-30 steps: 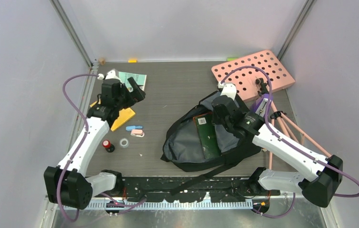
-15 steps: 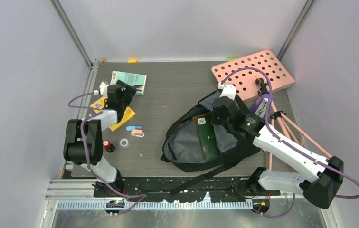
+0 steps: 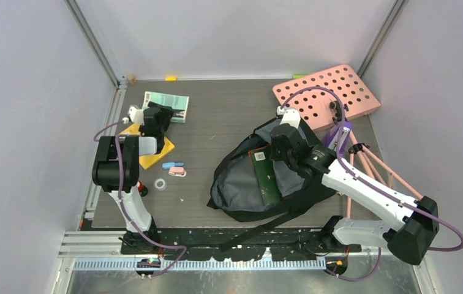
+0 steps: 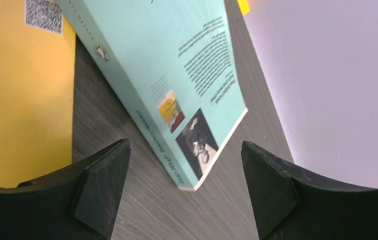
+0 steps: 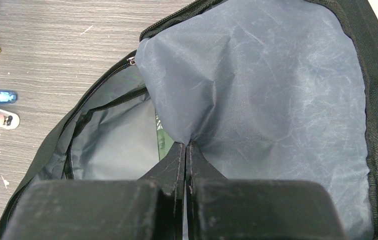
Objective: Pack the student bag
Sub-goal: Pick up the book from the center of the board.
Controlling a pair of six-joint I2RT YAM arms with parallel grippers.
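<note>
Your left gripper (image 4: 184, 152) stands open, teal paperback book (image 4: 177, 65) just beyond it — your right gripper (image 5: 186, 150) pinches the grey lining (image 5: 277, 90) of the black fabric backpack (image 5: 375, 130).

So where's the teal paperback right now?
In the top view the teal paperback lies flat at the far left of the table, beside the yellow book; the left gripper frames one corner with open jaws.

I've reached my left arm forward, its elbow raised. The left end effector (image 4: 184, 165) has come in low over the teal book (image 4: 177, 60), whose corner now sits between its slightly narrowed jaws.
</note>
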